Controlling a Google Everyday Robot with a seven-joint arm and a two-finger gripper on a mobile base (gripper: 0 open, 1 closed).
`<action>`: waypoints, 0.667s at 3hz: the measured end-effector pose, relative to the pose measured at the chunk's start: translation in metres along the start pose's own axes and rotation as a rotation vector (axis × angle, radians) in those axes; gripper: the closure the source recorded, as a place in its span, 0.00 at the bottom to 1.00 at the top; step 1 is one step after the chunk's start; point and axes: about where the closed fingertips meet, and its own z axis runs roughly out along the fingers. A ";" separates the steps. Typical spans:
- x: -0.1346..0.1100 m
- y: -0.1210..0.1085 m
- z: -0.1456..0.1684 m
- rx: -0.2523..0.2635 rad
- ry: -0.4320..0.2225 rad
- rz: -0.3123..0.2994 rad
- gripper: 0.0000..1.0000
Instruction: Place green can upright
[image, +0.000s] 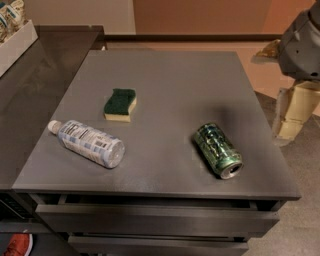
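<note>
The green can (218, 149) lies on its side on the grey table top (175, 85), near the front right corner. Its silver open end points toward the front right. My gripper (290, 119) hangs off the table's right edge, to the right of the can and apart from it, under the grey arm (301, 46). It holds nothing that I can see.
A clear plastic bottle (88, 143) with a white cap lies on its side at the front left. A green-topped yellow sponge (120, 104) sits left of centre. A dark counter (35, 85) with a white box (14, 39) adjoins the table's left side. Drawers run below the front edge.
</note>
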 end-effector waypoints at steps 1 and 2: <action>-0.017 0.001 0.008 -0.048 -0.050 -0.189 0.00; -0.034 0.007 0.014 -0.054 -0.097 -0.377 0.00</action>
